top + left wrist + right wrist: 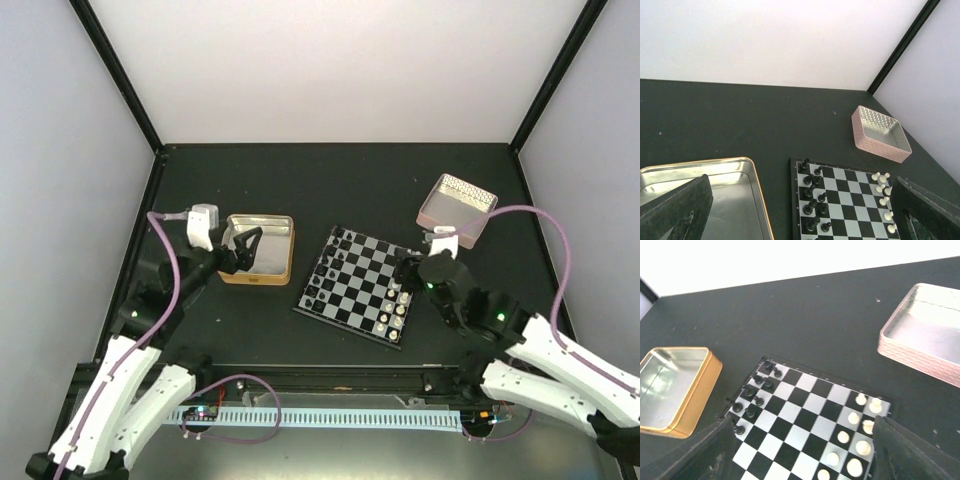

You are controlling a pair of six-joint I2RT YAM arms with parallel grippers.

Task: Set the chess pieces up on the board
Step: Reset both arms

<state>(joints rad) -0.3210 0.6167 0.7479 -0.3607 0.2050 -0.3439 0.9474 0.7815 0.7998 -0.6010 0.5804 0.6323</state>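
Note:
The board [362, 282] lies at the table's middle, turned a little. Several black chess pieces [325, 278] stand in two columns along its left side, and white pieces [396, 312] stand along its right side. My left gripper [250, 248] is open and empty over the gold-rimmed tin [270, 272]. In the left wrist view its fingers [682, 210] frame the board [855, 200] and the black pieces [815, 200]. My right gripper [408, 272] is open and empty above the board's right edge. In the right wrist view the board [810, 425] and black pieces [756, 390] lie between its fingers [912, 452].
The gold-rimmed tin [735, 200] left of the board looks empty inside. A pink box [457, 206] stands at the back right of the board, also in the right wrist view [925, 335]. Dark frame posts and pale walls enclose the table.

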